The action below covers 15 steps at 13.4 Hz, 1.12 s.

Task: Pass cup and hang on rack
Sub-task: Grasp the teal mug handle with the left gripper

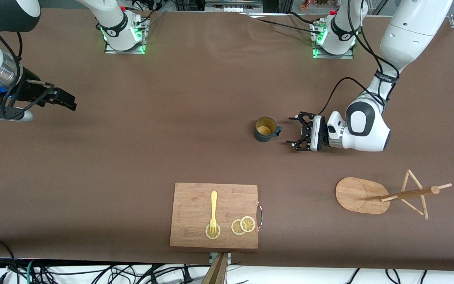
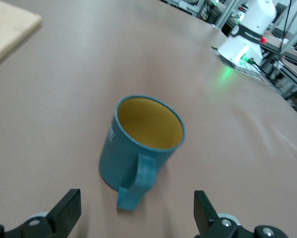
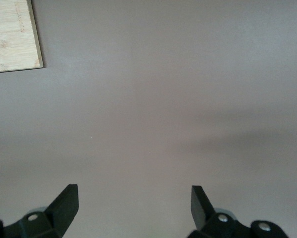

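Brown table (image 1: 172, 130), cup (image 1: 265, 129) upright just beside left gripper (image 1: 293, 131) fingers spread, handle facing them, right gripper (image 1: 69, 103) waiting, fingers apart

cup (image 2: 138, 148): outline soft with blur in the left wrist view
cutting board (image 2: 9, 29): only a corner shows, cut by that picture's upper left edge
right gripper (image 1: 63, 98): arm cut by the front view's left edge
left gripper (image 2: 136, 218): only fingertips (image 2: 69, 208) show at the lower edge
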Motion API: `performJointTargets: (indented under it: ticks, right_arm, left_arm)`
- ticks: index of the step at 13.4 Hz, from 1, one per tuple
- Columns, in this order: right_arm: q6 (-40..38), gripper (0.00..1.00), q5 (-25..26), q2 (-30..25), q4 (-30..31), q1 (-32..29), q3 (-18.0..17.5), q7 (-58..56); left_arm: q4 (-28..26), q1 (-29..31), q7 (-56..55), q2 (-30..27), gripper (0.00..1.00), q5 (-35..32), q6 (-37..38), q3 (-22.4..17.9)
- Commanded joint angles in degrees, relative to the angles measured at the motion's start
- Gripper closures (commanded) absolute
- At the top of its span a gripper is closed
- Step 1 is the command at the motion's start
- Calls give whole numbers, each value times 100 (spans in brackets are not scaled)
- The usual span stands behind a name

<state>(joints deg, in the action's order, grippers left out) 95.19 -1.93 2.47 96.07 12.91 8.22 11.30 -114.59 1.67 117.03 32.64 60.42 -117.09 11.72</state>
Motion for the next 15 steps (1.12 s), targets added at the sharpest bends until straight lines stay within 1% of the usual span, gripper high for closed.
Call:
performJointTargets:
  ticks: [1,2,4,5,6,8,9,10,13,14,15]
  right_arm:
    - [-9,0,96,-80,-35,-1059,-1127,30]
    - [8,0,157,-89,-35,-1227,-1330,39]
    - [-1,0,272,-97,-53,-1220,-1376,74]
    - [0,0,263,-97,-96,-1194,-1393,83]
    - [8,0,263,-97,-106,-1150,-1411,83]
    - [-18,0,272,-97,-132,-1062,-1411,92]
    - [-44,0,272,-97,-132,-1071,-1411,92]
    - [-53,0,263,-97,-123,-1071,-1394,92]
    - [139,0,263,-80,-123,-1071,-1402,92]
    - [166,0,263,-80,-132,-1071,-1402,92]
    - [167,0,254,-80,-123,-1071,-1402,83]
  left_arm:
    - [-519,-158,986,-57,0,950,-393,40]
    - [-581,-158,1198,-56,0,1093,-394,40]
    - [-626,-184,1366,66,0,1216,-402,49]
    - [-661,-202,1680,93,2,1513,-394,49]
    - [-661,-202,1970,145,15,1734,-394,49]
    - [-661,-210,2367,391,46,1963,-394,49]
    - [-644,-202,2421,418,60,2017,-394,49]
    - [-635,-202,2430,453,71,2017,-368,49]
    - [-582,-140,2387,550,97,2043,-201,58]
    - [-582,-123,2334,542,100,2043,-183,58]
    - [-582,-114,2212,541,100,2035,-165,58]
